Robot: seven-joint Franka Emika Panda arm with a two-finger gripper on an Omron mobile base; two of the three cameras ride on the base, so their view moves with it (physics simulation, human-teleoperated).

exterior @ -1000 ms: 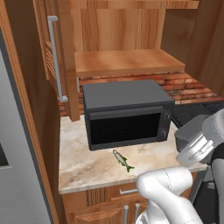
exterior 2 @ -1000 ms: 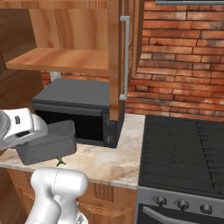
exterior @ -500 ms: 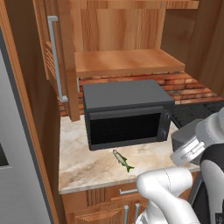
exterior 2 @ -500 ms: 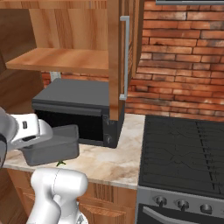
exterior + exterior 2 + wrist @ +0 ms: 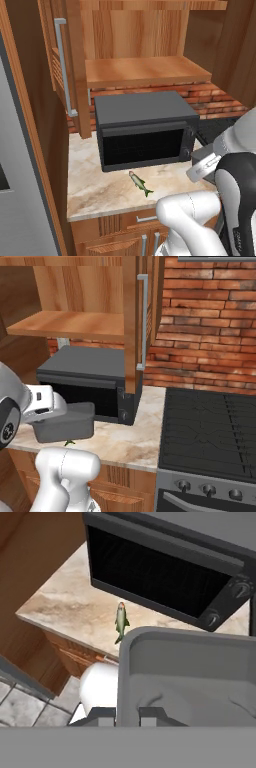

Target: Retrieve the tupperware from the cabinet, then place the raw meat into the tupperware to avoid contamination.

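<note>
Hand (image 5: 129, 714): I see it clamped on the tupperware (image 5: 65, 422) rim.
Tupperware: held above the table (image 5: 95, 187), in front of the microwave (image 5: 145, 127).
Raw meat (image 5: 140, 183): on the table before the microwave.

A microwave (image 5: 145, 127) stood at the back of the bench (image 5: 95, 187), under the open cabinet (image 5: 145, 70). The raw meat (image 5: 140, 183) lay on the bench just in front of the microwave. The tupperware (image 5: 67, 422) hung above the bench's front edge. A stove (image 5: 210, 431) sat to the right of the bench.
</note>
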